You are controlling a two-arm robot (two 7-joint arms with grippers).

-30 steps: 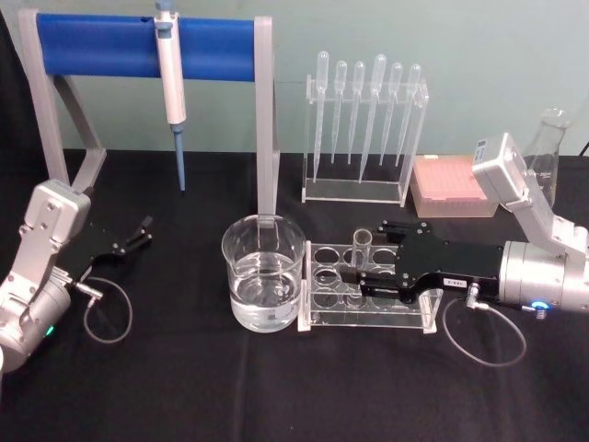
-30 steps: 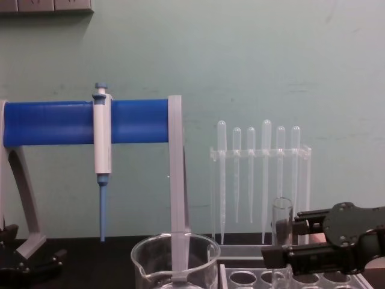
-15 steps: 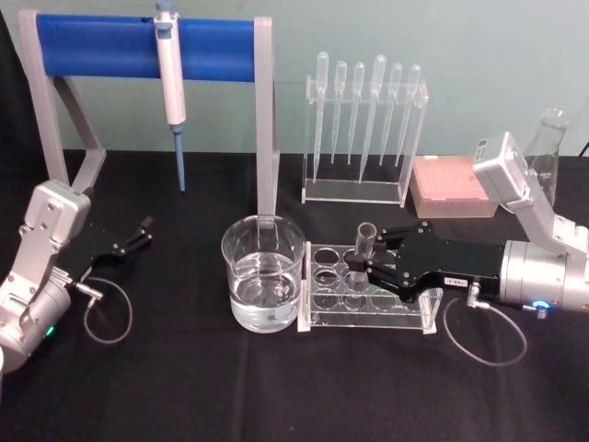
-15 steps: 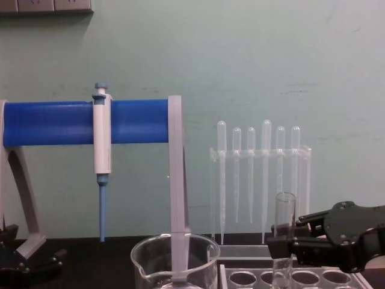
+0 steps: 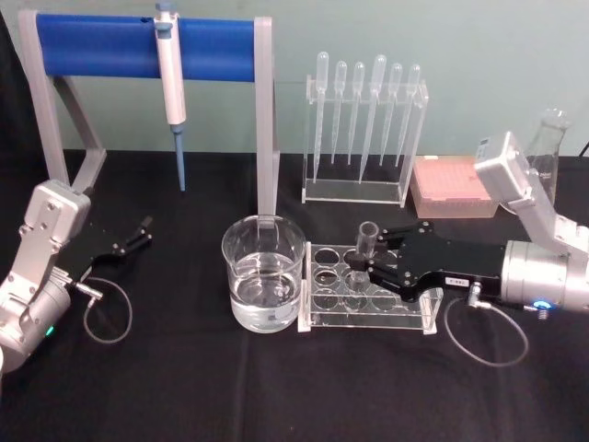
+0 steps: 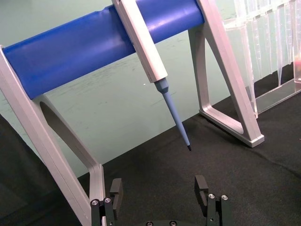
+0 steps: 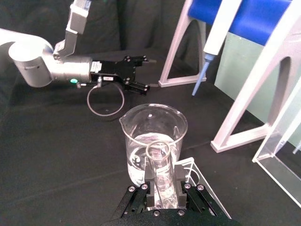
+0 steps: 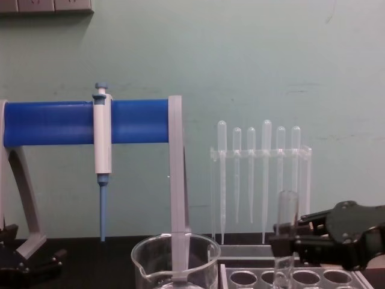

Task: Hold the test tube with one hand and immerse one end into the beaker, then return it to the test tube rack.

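The test tube (image 5: 365, 241) stands upright over the clear tube rack (image 5: 405, 318), its lower end still inside a rack hole. My right gripper (image 5: 363, 263) is shut on its middle, reaching in from the right. In the right wrist view the test tube (image 7: 160, 162) sits between the two black fingers (image 7: 149, 189), open rim toward the camera. The beaker (image 5: 264, 273), partly filled with clear liquid, stands just left of the rack. In the chest view the test tube (image 8: 286, 226) rises above the right gripper (image 8: 283, 245). My left gripper (image 5: 138, 236) rests open at the far left.
A blue-barred stand (image 5: 147, 46) with a hanging white-and-blue pipettor (image 5: 170, 78) is at the back left. A pipette rack (image 5: 365, 129), a pink tip box (image 5: 453, 187) and a glass flask (image 5: 548, 147) stand behind. Cable loops lie by both wrists.
My right gripper's fingers closed from open onto the test tube. The tube then rose slightly in the rack. The left arm stayed still.
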